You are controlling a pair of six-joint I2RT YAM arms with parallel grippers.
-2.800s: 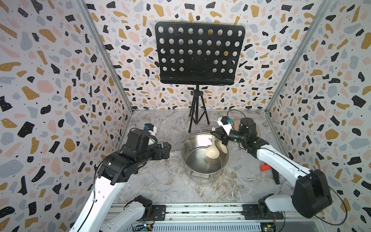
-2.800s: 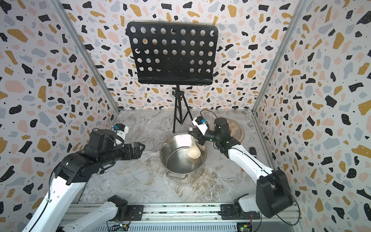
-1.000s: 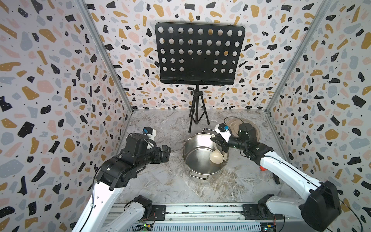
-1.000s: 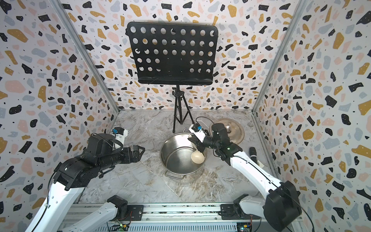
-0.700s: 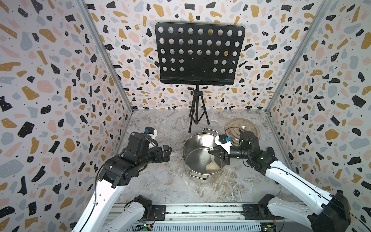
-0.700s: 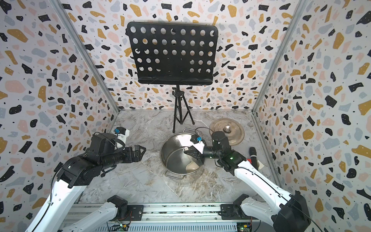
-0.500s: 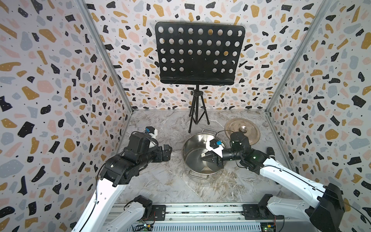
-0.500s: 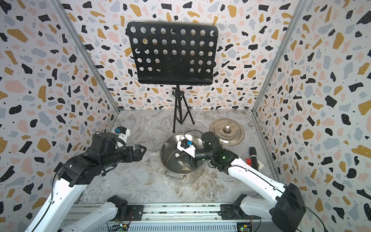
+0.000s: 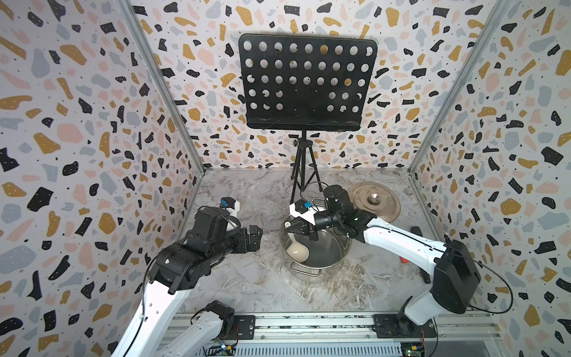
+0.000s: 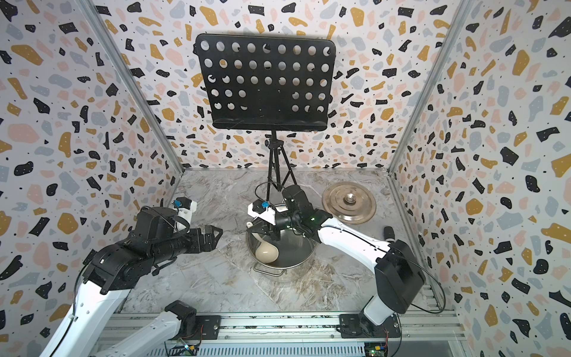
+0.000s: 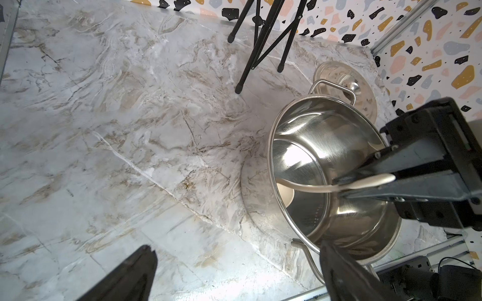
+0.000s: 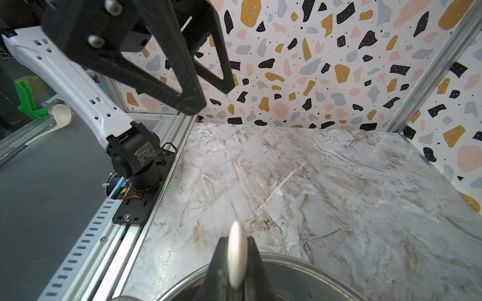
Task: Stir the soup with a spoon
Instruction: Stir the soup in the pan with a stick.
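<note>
A: Where the front rail [image 9: 309,323] runs along the near edge, what is entered first?
B: Item one: the rail, with both arm bases bolted to it. Item two: marble tabletop [image 9: 247,284].
A: Next back?
B: Item three: left gripper [image 9: 257,238]. Jaws wide apart, empty. It hovers above the tabletop beside the steel stockpot [image 9: 335,252], aimed toward it, not touching.
A: And the stockpot itself?
B: Item four: mid-table, upright, a loop handle showing at its near side. The inside shows bare metal. Item five: cream ladle [image 9: 299,251]. Bowl low inside the stockpot, by the wall nearest the left arm. Handle rises past the rim.
A: Held?
B: Item six: right gripper [image 9: 301,233]. It reaches over the stockpot from the right, clamped on the ladle's handle near its top end. The right wrist view shows the handle tip pinched between both fingers [image 12: 217,263].
A: Behind?
B: Item seven: flat steel lid [image 9: 374,201], knob up, on the tabletop beyond the stockpot, apart from it. Item eight: black perforated music stand [image 9: 306,83] on a tripod, before the back wall.
</note>
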